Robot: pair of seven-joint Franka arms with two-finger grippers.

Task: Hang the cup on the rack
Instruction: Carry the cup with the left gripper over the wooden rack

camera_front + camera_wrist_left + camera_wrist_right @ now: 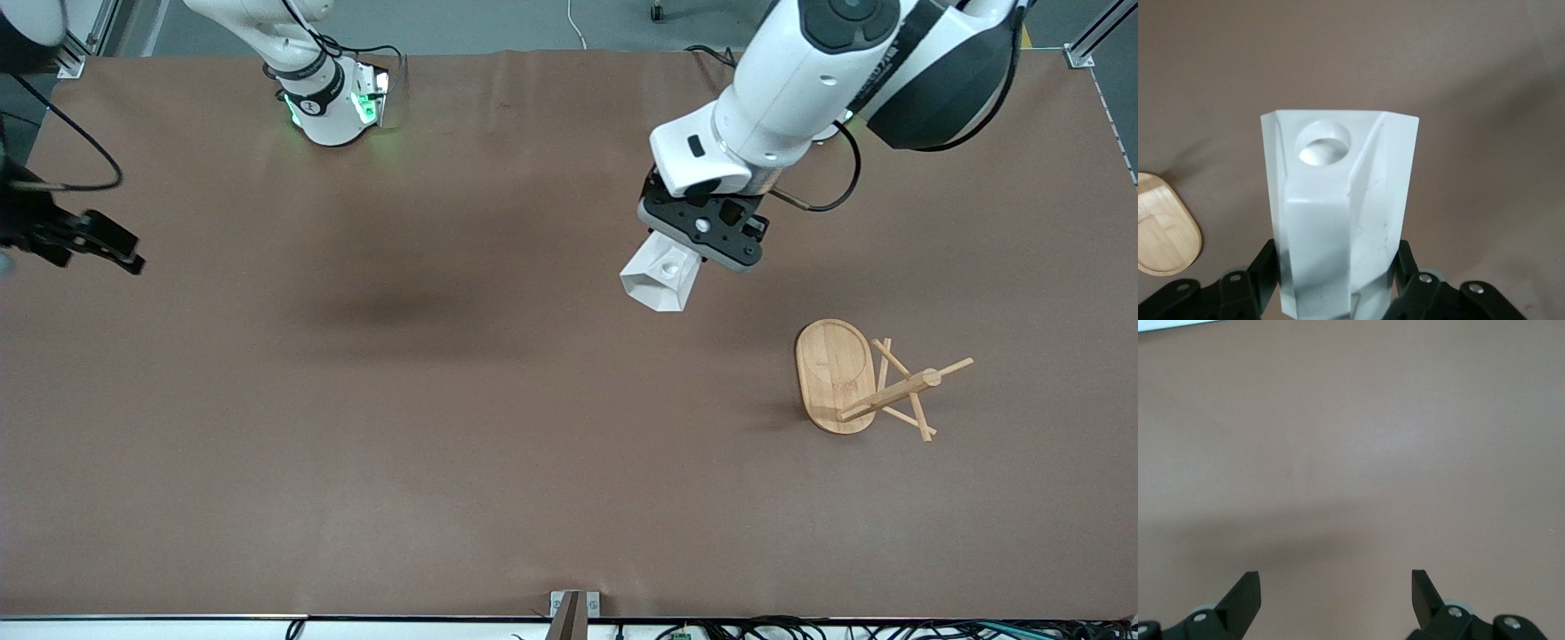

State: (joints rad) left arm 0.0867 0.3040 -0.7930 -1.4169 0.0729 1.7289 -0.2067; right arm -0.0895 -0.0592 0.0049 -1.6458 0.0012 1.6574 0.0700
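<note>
My left gripper (683, 255) hangs over the table, shut on the narrow end of the white faceted cup (659, 281). The cup is tilted, its wide rim pointing down toward the front camera. In the left wrist view the cup (1338, 220) fills the gap between both black fingers (1261, 270), and the round hole in its side shows. The bamboo rack (836, 373) seems to lie on its side, oval base on edge, post and pegs (907, 391) pointing toward the left arm's end. It is apart from the cup. My right gripper (102, 247) moves, open, over the right arm's end.
Brown cloth covers the table (444, 400). The right arm's base (333, 102) stands along the table's back edge. The rack's base (1165, 227) shows at the edge of the left wrist view. The right wrist view holds only bare cloth between the fingers (1245, 597).
</note>
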